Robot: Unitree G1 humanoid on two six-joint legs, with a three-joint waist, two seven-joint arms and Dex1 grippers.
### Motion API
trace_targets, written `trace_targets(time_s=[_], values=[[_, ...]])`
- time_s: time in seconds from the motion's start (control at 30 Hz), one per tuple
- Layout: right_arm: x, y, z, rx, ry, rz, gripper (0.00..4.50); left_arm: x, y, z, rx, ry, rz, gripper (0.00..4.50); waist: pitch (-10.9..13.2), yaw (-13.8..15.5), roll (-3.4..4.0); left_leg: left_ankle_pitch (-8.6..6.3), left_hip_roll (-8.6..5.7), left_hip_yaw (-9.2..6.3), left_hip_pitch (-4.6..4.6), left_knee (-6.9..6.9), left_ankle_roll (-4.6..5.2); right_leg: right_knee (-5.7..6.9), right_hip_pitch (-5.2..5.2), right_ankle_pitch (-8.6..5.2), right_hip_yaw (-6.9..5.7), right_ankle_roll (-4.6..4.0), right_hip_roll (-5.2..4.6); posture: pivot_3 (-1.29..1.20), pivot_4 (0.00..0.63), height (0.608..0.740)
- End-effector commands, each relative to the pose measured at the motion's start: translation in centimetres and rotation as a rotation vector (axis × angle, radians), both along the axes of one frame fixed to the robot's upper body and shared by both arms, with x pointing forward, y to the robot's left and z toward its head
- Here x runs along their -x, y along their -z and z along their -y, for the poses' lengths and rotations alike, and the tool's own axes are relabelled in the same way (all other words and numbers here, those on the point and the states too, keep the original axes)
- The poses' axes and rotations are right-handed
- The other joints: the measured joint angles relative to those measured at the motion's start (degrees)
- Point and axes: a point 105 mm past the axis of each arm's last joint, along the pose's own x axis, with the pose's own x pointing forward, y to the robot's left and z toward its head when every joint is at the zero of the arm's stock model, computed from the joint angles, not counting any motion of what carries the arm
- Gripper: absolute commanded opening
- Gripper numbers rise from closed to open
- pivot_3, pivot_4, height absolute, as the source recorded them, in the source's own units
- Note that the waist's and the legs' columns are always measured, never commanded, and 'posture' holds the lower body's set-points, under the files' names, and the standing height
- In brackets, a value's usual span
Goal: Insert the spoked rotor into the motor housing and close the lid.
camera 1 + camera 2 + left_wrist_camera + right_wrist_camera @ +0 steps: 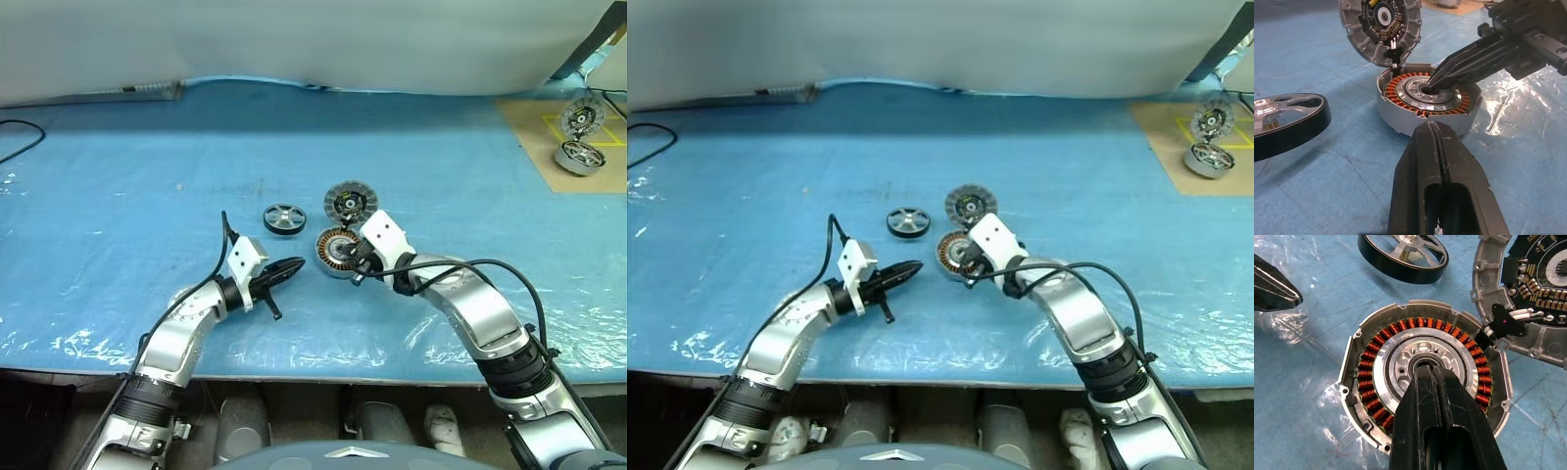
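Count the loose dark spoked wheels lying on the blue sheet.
1. The spoked rotor lies flat on the blue sheet, apart from the motor housing, on its left in the head view. None other shows on the sheet.

Right gripper (1426, 374) tips hide the housing (1366, 396) centre hole. Lid (1542, 340) and rotor (1400, 269) cut off by frame edge in right wrist view.

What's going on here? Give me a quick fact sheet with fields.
housing: open, copper windings showing, no rotor inside
lid: swung up, joined to the housing's rim
rotor: lying on the blue sheet beside the housing
right gripper: shut, tip at the housing's centre hole
left gripper: shut, empty, pointing at the housing
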Motion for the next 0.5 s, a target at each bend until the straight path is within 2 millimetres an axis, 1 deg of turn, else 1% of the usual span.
trace_targets(time_s=[0.03,0.2,0.3,0.37,0.4,0.43,0.5], values=[[0.0,-0.6,0.5,0.010,0.014,0.019,0.02,0.1,-0.5,0.3,-0.005,0.019,0.037,0.00,0.00,0.00,0.00,0.00,0.00,0.00,0.00,0.00,0.00,0.00,0.00,0.00,0.00,0.00,0.00,0.00,0.150,0.740],[-0.2,-0.8,-0.1,0.017,-0.001,0.020,0.02,0.0,-0.3,0.5,-0.018,0.023,0.037,0.00,0.00,0.00,0.00,0.00,0.00,0.00,0.01,0.01,0.00,0.01,0.00,0.00,0.00,0.00,0.00,0.00,0.150,0.740],[0.0,-2.5,-0.8,-0.074,-0.033,0.052,0.02,-0.1,-0.5,0.3,-0.008,0.008,0.037,0.00,0.00,0.00,0.00,0.00,0.01,0.00,0.00,0.00,0.00,0.01,0.00,0.00,0.00,0.00,0.00,0.00,0.150,0.740],[0.1,-3.6,-1.0,-0.124,-0.054,0.074,0.02,-0.3,-1.0,0.0,0.010,-0.012,0.036,0.00,0.00,0.00,0.00,0.00,0.01,0.00,0.00,0.00,0.00,0.00,-0.01,0.00,0.00,0.00,0.00,0.00,0.150,0.740],[0.3,-3.9,-1.1,-0.145,-0.062,0.076,0.02,-0.6,-1.6,-0.2,0.037,-0.032,0.038,0.00,0.00,0.00,0.00,0.00,0.01,0.00,-0.01,0.00,0.00,0.00,-0.01,0.00,0.00,0.00,0.00,0.00,0.150,0.740],[0.4,-4.1,-1.0,-0.165,-0.067,0.075,0.02,-1.0,-2.4,-0.5,0.074,-0.060,0.038,0.00,0.00,0.00,0.00,0.00,0.01,0.00,-0.01,0.00,0.00,0.00,-0.01,0.00,0.00,0.00,0.00,0.00,0.150,0.740],[0.7,-4.4,-0.9,-0.186,-0.072,0.073,0.02,-1.5,-3.1,-1.0,0.114,-0.086,0.001,0.00,0.00,0.01,0.00,0.00,0.01,0.00,-0.02,0.00,0.00,0.01,-0.01,0.00,-0.01,-0.01,0.00,0.00,0.150,0.740]])
